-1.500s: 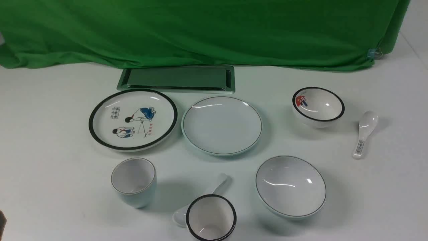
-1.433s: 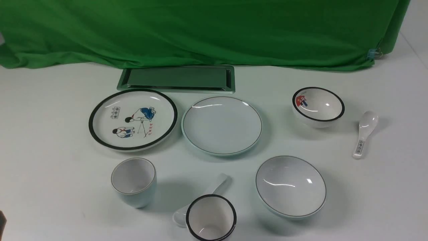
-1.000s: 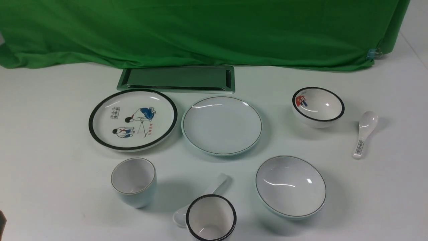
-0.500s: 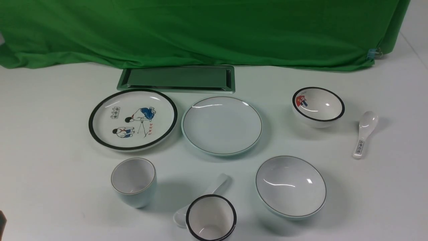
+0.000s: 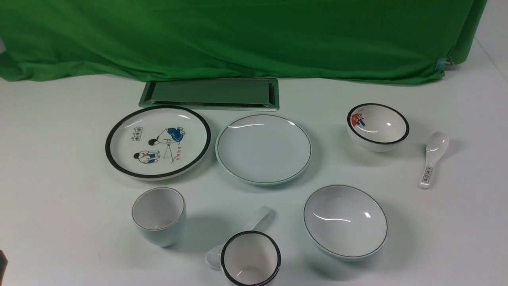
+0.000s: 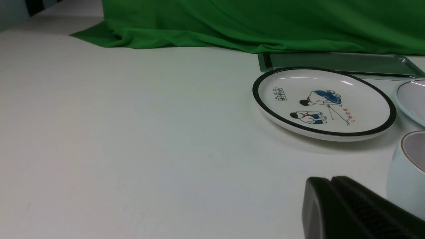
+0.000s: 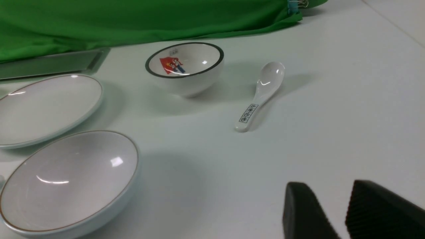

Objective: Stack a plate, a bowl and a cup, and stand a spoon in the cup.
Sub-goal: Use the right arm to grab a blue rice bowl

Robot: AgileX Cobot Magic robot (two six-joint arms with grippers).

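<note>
1. Front view: no dish has moved over the last second and a half, and neither arm reaches into the layout. Judged: stacking not yet begun.
2. Same view, positions: plate (image 5: 264, 149) centre; bowl (image 5: 345, 221) nearer, to its right; cup (image 5: 158, 216) near left; spoon (image 5: 258, 220) between cup and bowl, partly hidden behind the black-rimmed cup (image 5: 251, 259).
3. Count: two plates (one is the cartoon plate (image 5: 157, 142)), two bowls (one the picture bowl (image 5: 378, 126)), two cups, two spoons (one the printed spoon (image 5: 432, 159)), one tray (image 5: 209, 94).
4. Left wrist view: left gripper (image 6: 328, 182) has its fingers pressed together, empty, low over the table (image 6: 132, 132), near the cup.
5. Right wrist view: right gripper (image 7: 328, 186) has its fingers apart, holding nothing; the bowl is close by.
</note>
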